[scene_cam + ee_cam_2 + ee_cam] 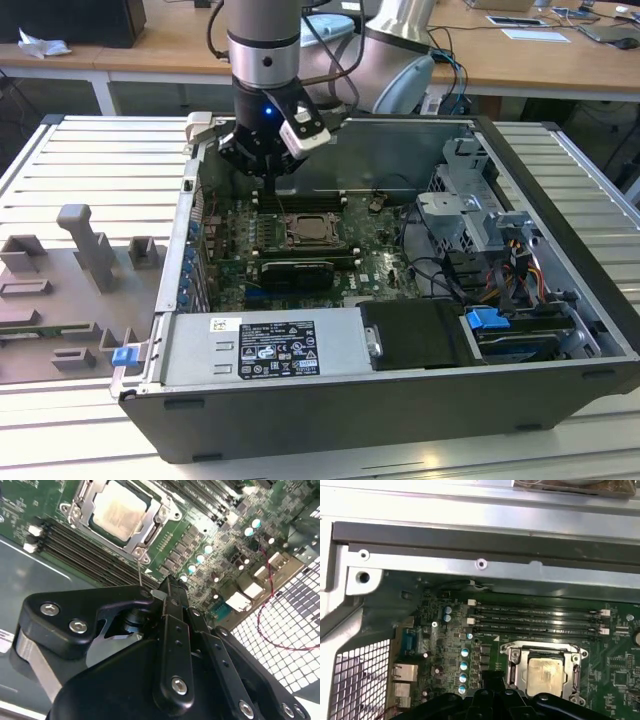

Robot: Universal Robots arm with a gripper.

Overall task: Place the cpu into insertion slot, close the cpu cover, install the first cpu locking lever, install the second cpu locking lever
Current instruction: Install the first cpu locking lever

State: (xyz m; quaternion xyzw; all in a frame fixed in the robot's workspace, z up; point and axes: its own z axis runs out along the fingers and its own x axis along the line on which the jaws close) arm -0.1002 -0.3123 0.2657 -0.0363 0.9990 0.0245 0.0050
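The cpu lies flat in the insertion slot on the green board, its beige face showing through the window of the cpu cover, which lies down over it. Both wrist views show this; the cpu is framed by the cover. A thin wire locking lever rises from one socket corner toward my gripper. The gripper hangs just behind the socket, beside the memory slots, and looks shut. I cannot tell whether it touches the lever.
Long black memory slots run beside the socket. A black graphics card lies in front of it, with the power supply nearer. A drive cage and cables fill the exterior view's right. Grey fixtures stand outside the case.
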